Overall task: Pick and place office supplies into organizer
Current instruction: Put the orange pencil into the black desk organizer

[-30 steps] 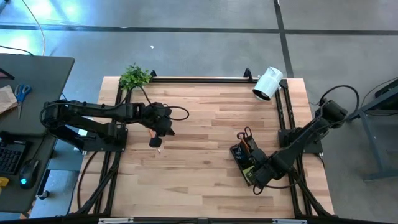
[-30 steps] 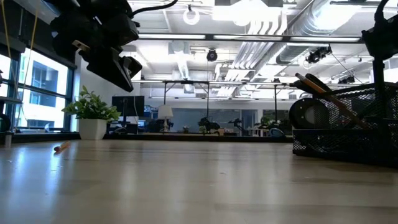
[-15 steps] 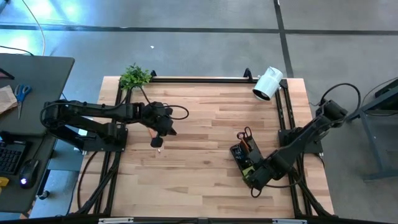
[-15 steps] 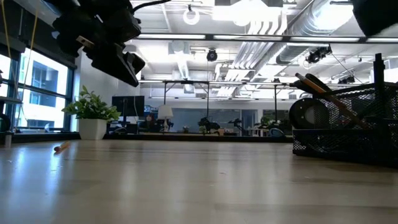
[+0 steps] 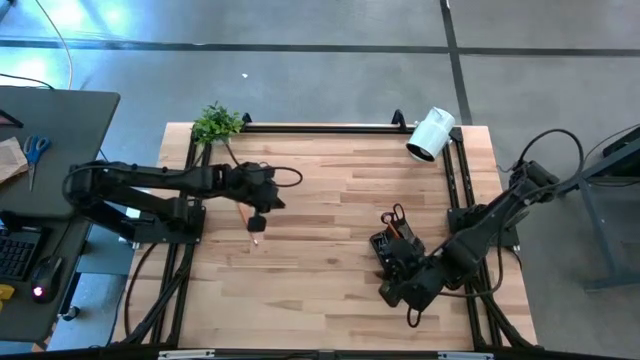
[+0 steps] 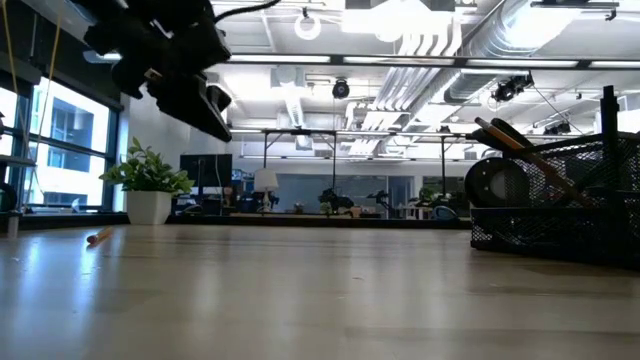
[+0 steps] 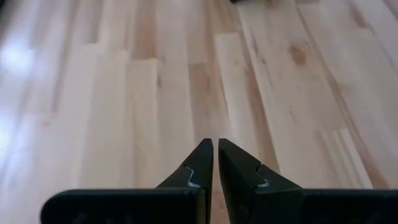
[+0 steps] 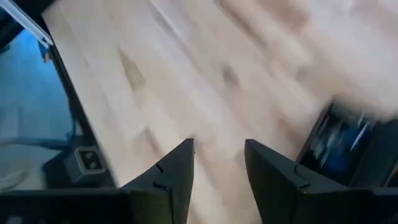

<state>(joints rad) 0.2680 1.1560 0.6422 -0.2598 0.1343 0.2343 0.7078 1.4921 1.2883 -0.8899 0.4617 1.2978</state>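
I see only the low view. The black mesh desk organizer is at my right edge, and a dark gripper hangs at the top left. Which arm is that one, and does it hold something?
Observer: That is the left gripper. Its wrist view shows the fingers shut together with nothing between them, above bare wood.
Operator: I do not find the right gripper. Where is it?
Observer: In the high view, the right gripper is at the black mesh desk organizer, on the side away from the white cylindrical camera.
Operator: Is it open?
Observer: Yes. Its wrist view shows the fingers apart with nothing between them.
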